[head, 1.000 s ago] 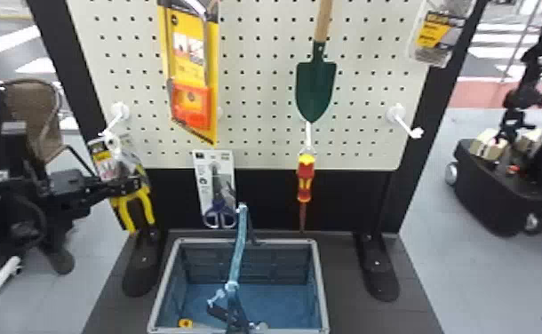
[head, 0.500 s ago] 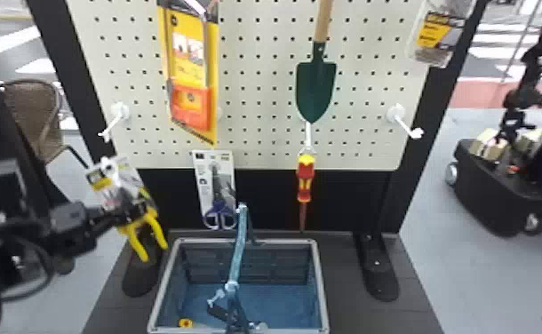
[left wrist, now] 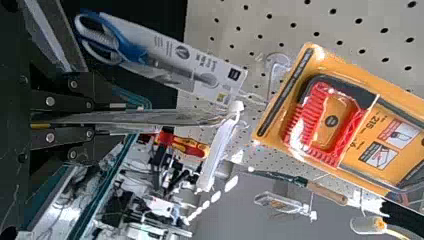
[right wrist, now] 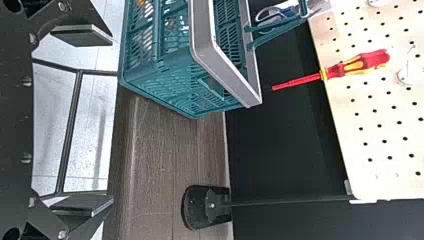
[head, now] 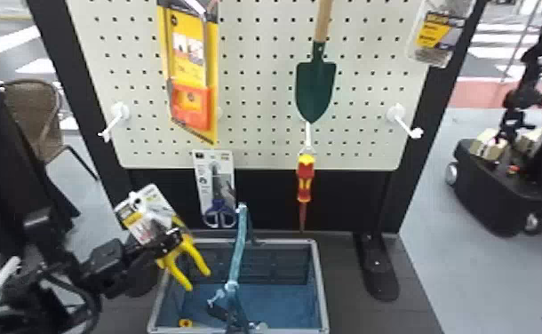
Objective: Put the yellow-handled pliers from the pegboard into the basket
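Note:
In the head view my left gripper (head: 168,242) is shut on the yellow-handled pliers (head: 185,255), which are tilted with their handles over the left rear part of the basket (head: 321,284). Their card points up and to the left. The left wrist view has the packaged pliers (left wrist: 165,118) edge-on between the fingers of my left gripper (left wrist: 92,120). My right gripper (right wrist: 82,120) is open and holds nothing; the basket (right wrist: 165,82) lies beyond it in the right wrist view.
The pegboard (head: 261,89) carries a yellow-and-orange package (head: 190,84), a trowel (head: 315,84), a screwdriver (head: 305,177) and carded scissors (head: 217,191). The basket's raised handle (head: 237,248) crosses its opening. A bare hook (head: 112,124) juts out at the board's left.
The left gripper has carried the pliers away from the left hook, rightward and down to the basket's left edge. The pliers have tilted on the way. The basket has not moved.

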Robot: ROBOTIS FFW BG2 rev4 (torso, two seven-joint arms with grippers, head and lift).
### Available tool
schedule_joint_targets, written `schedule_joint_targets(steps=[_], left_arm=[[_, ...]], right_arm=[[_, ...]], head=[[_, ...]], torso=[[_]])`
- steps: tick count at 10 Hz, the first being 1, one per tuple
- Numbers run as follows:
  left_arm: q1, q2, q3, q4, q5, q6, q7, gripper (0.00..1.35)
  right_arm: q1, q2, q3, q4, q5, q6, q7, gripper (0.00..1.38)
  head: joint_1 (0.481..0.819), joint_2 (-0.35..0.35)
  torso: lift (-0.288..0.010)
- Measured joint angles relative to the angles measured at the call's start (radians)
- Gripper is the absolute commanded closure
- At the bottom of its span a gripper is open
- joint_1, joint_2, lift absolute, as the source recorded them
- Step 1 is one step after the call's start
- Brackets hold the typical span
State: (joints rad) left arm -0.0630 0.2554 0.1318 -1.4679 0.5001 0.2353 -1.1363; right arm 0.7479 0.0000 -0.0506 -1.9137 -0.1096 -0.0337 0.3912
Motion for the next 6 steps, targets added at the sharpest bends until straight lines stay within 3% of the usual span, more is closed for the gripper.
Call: schedule_joint_targets(steps=[3, 6], left_arm=[[0.011, -0.042, -0.059, 0.037, 0.035, -0.029, 0.003, 1.19], [-0.012, -0.049, -0.141, 0.103, 0.061, -0.023, -0.001, 1.17]], right_arm=[[0.002, 0.000, 0.000, 0.003, -0.001, 0.000, 0.000, 0.17], [0.004, 0.000, -0.001, 0.005, -0.004, 0.000, 0.000, 0.17]], head=[[0.549, 0.000], [0.549, 0.000]], torso=[[-0.100], [-0.100]])
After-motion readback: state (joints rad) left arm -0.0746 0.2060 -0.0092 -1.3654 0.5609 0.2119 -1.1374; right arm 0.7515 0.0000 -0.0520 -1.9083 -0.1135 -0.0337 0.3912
